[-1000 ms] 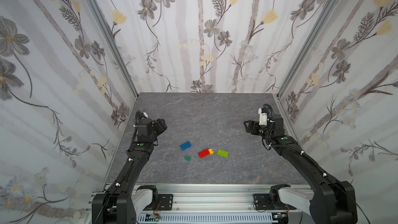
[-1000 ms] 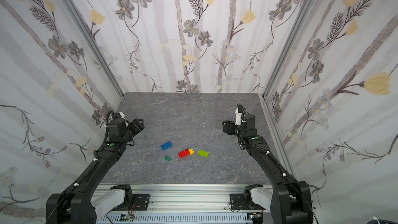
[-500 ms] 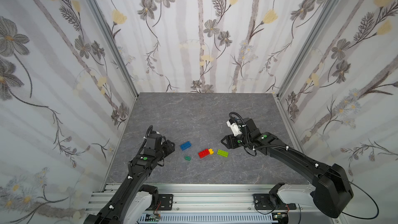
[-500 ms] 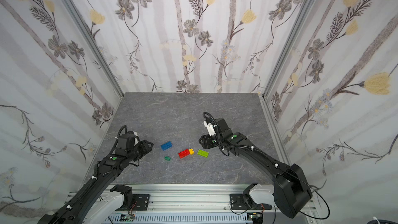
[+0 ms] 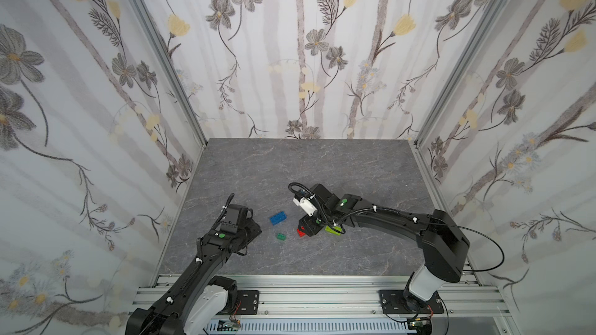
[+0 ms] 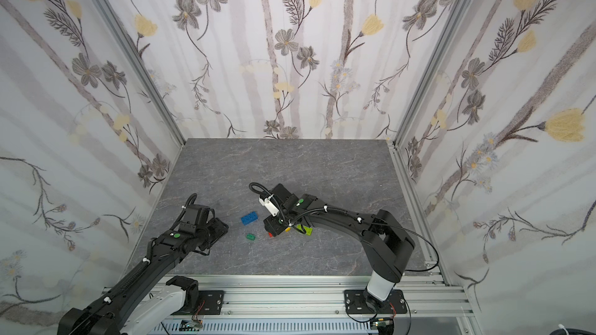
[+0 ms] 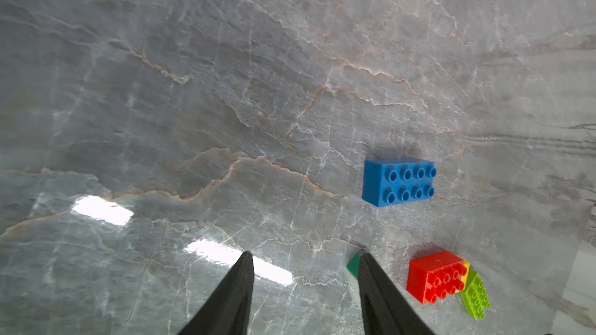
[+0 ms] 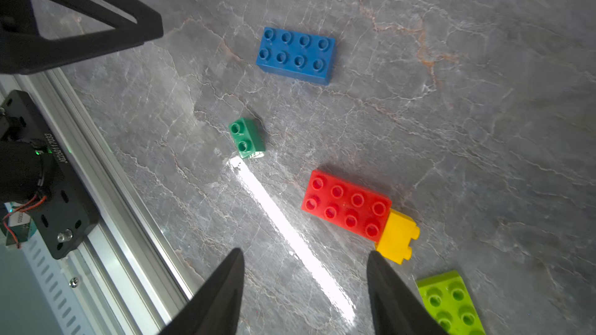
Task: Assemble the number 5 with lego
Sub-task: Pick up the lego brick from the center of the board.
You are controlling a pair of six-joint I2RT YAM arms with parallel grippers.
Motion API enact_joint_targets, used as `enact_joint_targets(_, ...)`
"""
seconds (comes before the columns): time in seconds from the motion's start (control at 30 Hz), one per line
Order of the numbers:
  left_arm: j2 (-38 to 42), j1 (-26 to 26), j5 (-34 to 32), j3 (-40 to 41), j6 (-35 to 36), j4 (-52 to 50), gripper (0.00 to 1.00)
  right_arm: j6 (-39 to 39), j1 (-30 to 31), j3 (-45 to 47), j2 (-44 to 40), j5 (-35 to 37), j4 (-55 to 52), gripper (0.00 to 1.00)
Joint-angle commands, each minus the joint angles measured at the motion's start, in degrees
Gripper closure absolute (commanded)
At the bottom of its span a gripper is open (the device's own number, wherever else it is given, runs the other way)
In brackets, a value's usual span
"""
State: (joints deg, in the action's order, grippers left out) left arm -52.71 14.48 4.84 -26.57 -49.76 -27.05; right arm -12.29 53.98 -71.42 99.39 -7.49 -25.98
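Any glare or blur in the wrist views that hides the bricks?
Right wrist view: a bright glare streak crosses the tabletop from beside the dark green brick, covering no brick; the bricks look sharp. Left wrist view: glare patches lie away from the bricks, the blue brick is clear, edges slightly soft.

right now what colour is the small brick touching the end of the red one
Yellow. The small brick sits against the red brick, clearest in the right wrist view.
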Motion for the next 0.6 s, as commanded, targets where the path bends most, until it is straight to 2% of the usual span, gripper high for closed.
enact_joint_targets(0.0, -1.1, -0.1, -1.9, -0.7, -3.0, -2.6, 0.46, 1.5, 1.9, -4.1, 4.1, -1.1, -1.6, 0.44)
enact_joint_targets(0.43, 0.2, -1.0, -1.0, 0.9, -5.2, -2.7, 0.44, 4.7, 5.2, -17.7, 17.9, -1.0, -6.2, 0.49)
enact_joint_targets(0.57, 0.8, -1.6, -0.4, 1.7, -5.7, -2.4, 0.44, 4.8, 5.3, -20.0, 20.8, -0.7, -7.2, 0.54)
